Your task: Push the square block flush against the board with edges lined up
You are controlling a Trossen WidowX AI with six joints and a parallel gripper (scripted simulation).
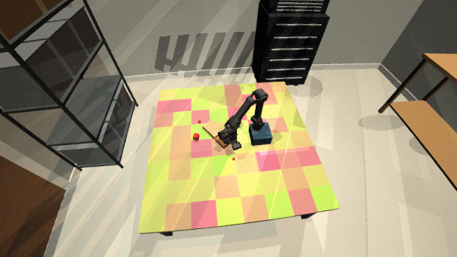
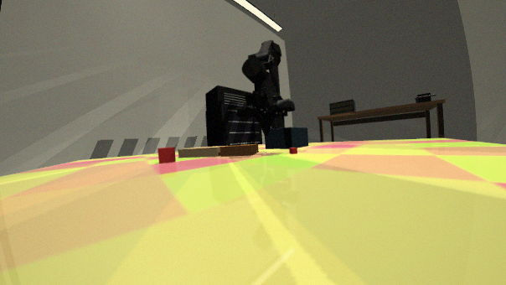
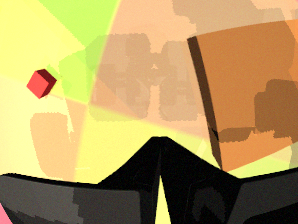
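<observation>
Basically, the square block [image 1: 220,142] [image 2: 240,150] [image 3: 247,85] sits right of the closed hand [image 1: 231,141] [image 2: 266,132] [image 3: 158,144] in wrist view.

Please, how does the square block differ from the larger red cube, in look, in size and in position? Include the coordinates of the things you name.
The square block [image 1: 220,141] [image 2: 240,150] [image 3: 245,75] is orange-brown, while the larger red cube [image 1: 196,137] [image 2: 167,155] is bright red. The block is wide and flat; the cube is compact and covers less table. The block lies at the board [image 1: 212,125] [image 2: 198,152], whereas the cube stands apart from it. Both rest on the table [image 1: 193,189] [image 2: 356,218].
</observation>
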